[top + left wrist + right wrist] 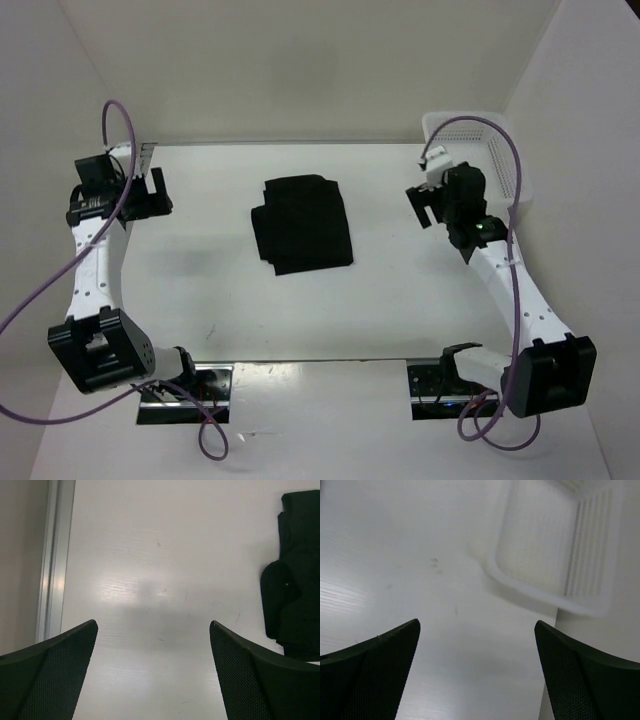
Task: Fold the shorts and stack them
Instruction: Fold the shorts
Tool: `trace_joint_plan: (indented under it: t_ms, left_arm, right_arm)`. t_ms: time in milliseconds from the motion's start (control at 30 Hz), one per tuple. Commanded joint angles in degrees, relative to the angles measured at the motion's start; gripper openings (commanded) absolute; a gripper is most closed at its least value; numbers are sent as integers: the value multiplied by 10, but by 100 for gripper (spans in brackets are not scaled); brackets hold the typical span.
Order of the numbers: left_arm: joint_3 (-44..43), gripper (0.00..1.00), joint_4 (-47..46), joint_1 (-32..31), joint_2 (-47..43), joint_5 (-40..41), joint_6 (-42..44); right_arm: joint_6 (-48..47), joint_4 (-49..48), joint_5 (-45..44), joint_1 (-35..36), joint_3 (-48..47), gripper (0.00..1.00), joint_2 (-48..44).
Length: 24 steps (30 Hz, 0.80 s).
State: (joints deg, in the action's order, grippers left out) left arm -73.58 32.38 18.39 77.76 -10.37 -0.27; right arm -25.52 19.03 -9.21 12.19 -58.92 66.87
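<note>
Shorts point(303, 225) are seen folded into a compact black bundle at approx. the centre of the table point(200, 260). L gripper point(153, 625) at their 9 o'clock and R gripper point(477, 624) at 3 o'clock are held wide apart, nothing clamped, well clear, prob. so the fold is left undisturbed. A white mesh basket point(505, 160) is set at 2 o'clock, untouched.

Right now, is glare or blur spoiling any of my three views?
Top external: even light, sharp, though the folded shorts show little detail. Left wrist: a glare patch on the table; the shorts sit dark at the right edge. Right wrist: the white mesh basket is soft and washed out.
</note>
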Motion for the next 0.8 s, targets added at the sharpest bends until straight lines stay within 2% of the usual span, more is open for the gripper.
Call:
trace_joint_plan:
  t_ms: [0,100,300,767]
  left_arm:
    - [40,99,-14,10,-48,-9,3]
    - [59,99,-14,10,-62,-33,3]
    - [93,99,-9,10,-94,-61,3]
    - [157,99,-36,10,-172,-10,3]
  right_arm:
    - [-5,40,18,-75,18,100,-26]
    - [25,40,61,-102,30,100,-59]
    - [44,22,83,-133,94,100,-107]
    - [50,22,129,-133,143,100,-158]
